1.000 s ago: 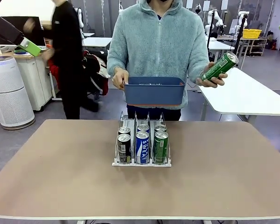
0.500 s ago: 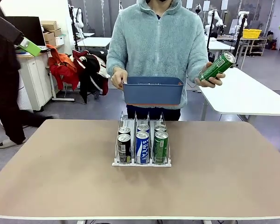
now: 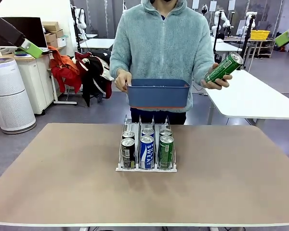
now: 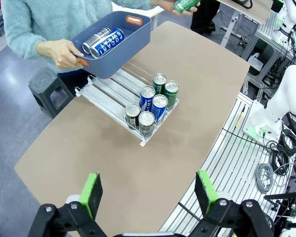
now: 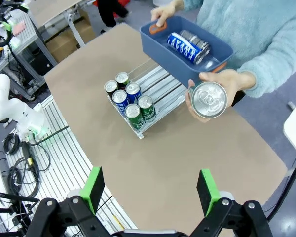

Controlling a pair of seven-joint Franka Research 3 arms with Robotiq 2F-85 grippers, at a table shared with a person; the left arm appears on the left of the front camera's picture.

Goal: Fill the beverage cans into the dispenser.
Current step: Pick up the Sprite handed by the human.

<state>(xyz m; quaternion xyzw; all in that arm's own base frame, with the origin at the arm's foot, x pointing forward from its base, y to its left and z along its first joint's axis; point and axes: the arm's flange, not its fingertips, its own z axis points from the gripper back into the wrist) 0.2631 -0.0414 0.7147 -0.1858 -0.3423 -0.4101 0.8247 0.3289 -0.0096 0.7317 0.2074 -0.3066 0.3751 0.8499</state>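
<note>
left gripper (image 4: 149, 191): jaws wide open, nothing in them, up high over the bench (image 4: 113, 163)
right gripper (image 5: 150, 190): same deal, open and empty
dispenser (image 3: 135, 169): mid-bench, six cans (image 3: 147, 150) at the robot's end, two per lane (back halves free)
green can (image 3: 225, 68): tilted in the person's hand (image 3: 216, 83), out to the side of the blue bin (image 3: 158, 94)
bin contents: a blue Pocari Sweat can (image 4: 108, 42) and another can (image 4: 92, 40) beside it
risk: my guess is a fumbled handover, with the slick round can slipping out of a rushed pinch

The bin (image 3: 158, 94) hides its contents from the front. Front cans (image 3: 147, 152) mask the back row (image 3: 148, 131). The left wrist view crops the held can (image 4: 186, 5).
</note>
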